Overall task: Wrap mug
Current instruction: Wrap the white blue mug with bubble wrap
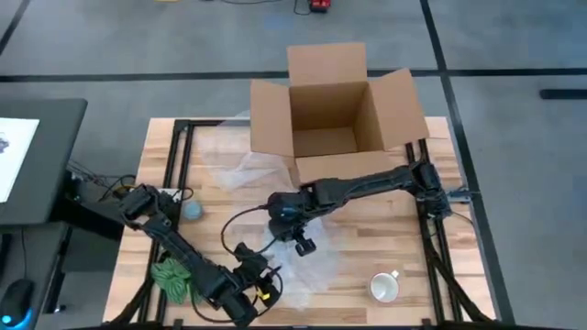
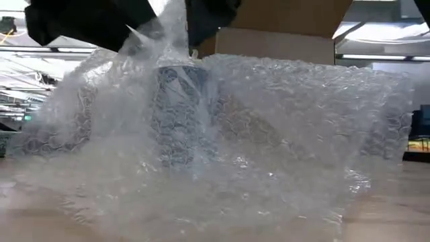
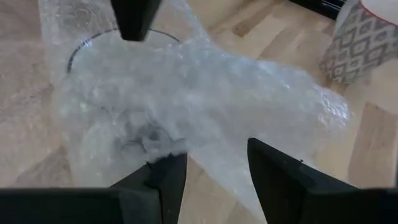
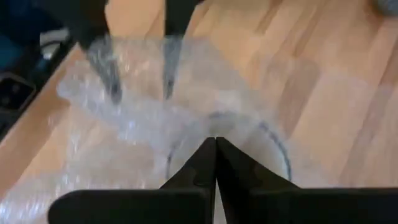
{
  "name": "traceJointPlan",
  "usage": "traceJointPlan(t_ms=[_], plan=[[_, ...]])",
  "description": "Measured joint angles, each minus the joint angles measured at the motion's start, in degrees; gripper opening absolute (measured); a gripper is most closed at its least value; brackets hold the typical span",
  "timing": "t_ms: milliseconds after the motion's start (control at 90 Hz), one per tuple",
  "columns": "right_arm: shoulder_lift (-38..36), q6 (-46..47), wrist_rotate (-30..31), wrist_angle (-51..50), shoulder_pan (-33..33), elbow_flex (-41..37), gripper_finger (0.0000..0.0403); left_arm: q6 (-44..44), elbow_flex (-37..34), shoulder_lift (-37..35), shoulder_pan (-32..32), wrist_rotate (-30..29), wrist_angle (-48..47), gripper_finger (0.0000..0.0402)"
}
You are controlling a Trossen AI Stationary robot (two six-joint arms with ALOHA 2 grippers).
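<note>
A sheet of clear bubble wrap (image 1: 316, 266) lies crumpled on the wooden table near its front edge. The mug (image 1: 385, 287), grey-patterned outside and white inside, stands upright on bare wood to the right of the wrap. In the low view a glass (image 2: 181, 114) shows through the wrap. My right gripper (image 1: 304, 246) is shut on the wrap above its middle. My left gripper (image 3: 214, 177) stands open and low at the wrap's near-left part, one finger on each side of a fold of it. My right gripper pinches a bunched part of the bubble wrap (image 4: 214, 124) between its two shut fingers, coming from above. That part is drawn up into a peak (image 2: 171, 30), and the rest of the sheet spreads out below onto the table. My left gripper: a fold of the wrap (image 3: 208, 155) reaches between its open fingers. I cannot tell whether they touch it.
An open cardboard box (image 1: 335, 110) stands at the table's far edge. A blue-grey ball (image 1: 193, 211) and a green bundle (image 1: 170, 275) lie at the left. A loose sheet of wrap (image 1: 234, 160) lies left of the box. Bare wood shows around the mug.
</note>
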Motion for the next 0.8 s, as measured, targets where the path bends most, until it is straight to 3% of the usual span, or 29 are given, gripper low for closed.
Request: traceJointPlan(t_ms=[300, 433, 644, 800], plan=[[5.9, 1.4, -0.4, 1.7, -0.7, 0.0, 0.0, 1.6, 3.9, -0.9, -1.1, 0.1, -1.5, 0.0148], [9.5, 1.8, -0.8, 2.4, -1.5, 0.1, 0.0, 12.8, 10.0, -2.4, -1.1, -2.1, -2.1, 0.0148], [11.5, 4.4, -1.0, 2.5, -2.9, 0.3, 0.0, 38.0, 19.7, -2.8, -1.1, -8.1, -1.5, 0.0148], [11.6, 5.5, -1.0, 5.2, -3.5, 0.2, 0.0, 44.4, 20.8, -2.8, -1.1, -9.7, -1.4, 0.0148]])
